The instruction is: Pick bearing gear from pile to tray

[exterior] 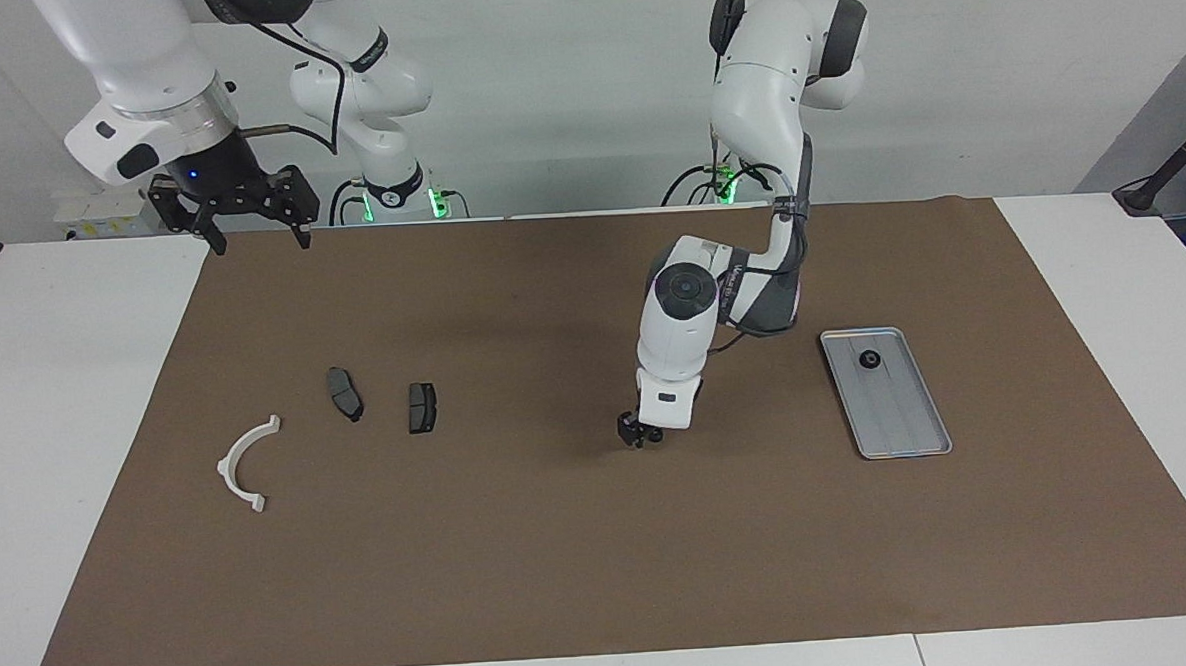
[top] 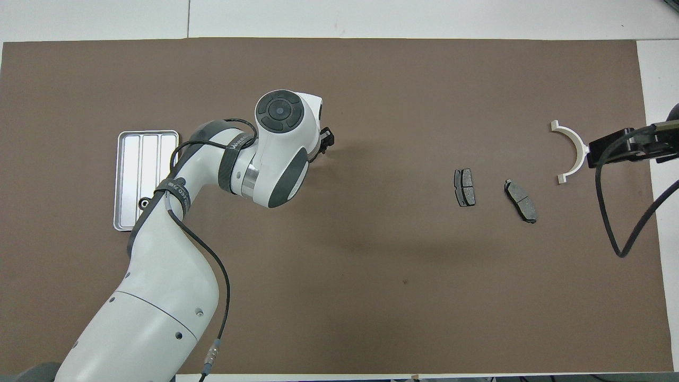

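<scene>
Your right gripper (exterior: 261, 242) waits with its jaws apart, raised over the mat's edge. The pile's white bracket (exterior: 225, 467) and two grey pads (exterior: 344, 394) lie untouched. The left gripper (exterior: 640, 437) is low over mid-mat (grip unreadable, anything beneath hidden), likely mid-pick. One bearing gear (exterior: 869, 359) already sits in the tray (exterior: 902, 415). Next, lift and carry trayward.

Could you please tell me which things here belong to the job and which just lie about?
Job: tray; black round piece in it; left gripper, low over the mat.
Lying about: white half-ring bracket; two dark pads; right gripper, waiting raised.
</scene>
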Tool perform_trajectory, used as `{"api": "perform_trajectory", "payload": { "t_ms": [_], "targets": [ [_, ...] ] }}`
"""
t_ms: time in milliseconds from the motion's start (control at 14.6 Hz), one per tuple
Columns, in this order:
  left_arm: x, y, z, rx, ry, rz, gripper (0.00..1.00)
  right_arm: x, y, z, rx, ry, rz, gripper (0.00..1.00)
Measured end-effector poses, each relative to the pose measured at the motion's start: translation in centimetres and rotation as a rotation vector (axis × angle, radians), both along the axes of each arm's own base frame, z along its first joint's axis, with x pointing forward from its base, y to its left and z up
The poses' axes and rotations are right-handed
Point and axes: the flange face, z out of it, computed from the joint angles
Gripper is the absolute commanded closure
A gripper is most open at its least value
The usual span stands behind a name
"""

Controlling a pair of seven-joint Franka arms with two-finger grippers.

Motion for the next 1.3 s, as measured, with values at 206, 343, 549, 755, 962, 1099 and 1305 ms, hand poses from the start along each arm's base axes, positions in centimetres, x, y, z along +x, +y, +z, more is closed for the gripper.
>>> {"api": "perform_trajectory", "payload": {
  "t_ms": [206,343,549,755,962,1099,1305],
  "targets": [
    [0.0,0.0,-0.2,0.001,0.001,0.001,0.34,-0.1,0.2,0.0,0.0,-0.001,0.003,0.0],
    [0.1,0.0,-0.4,0.001,-0.001,0.003,0.36,-0.1,0.2,0.0,0.0,0.0,0.003,0.0],
    [0.2,0.1,-0.7,0.0,-0.006,0.007,0.43,-0.1,0.2,0.0,0.0,0.001,0.003,0.0],
    [0.3,0.2,-0.6,0.0,-0.007,0.017,0.82,-0.1,0.1,0.0,0.0,0.0,0.002,0.0],
    [0.4,0.5,-0.4,0.002,-0.009,0.022,1.0,-0.2,0.0,0.1,-0.001,0.0,0.0,0.0],
    [0.4,0.5,-0.4,0.004,-0.005,0.029,1.0,-0.3,0.0,-0.2,-0.001,0.007,-0.001,0.0],
    [1.1,2.2,-0.2,0.041,0.025,0.06,1.0,-0.3,-0.5,-0.9,-0.001,0.021,-0.01,0.0]
  ]
}}
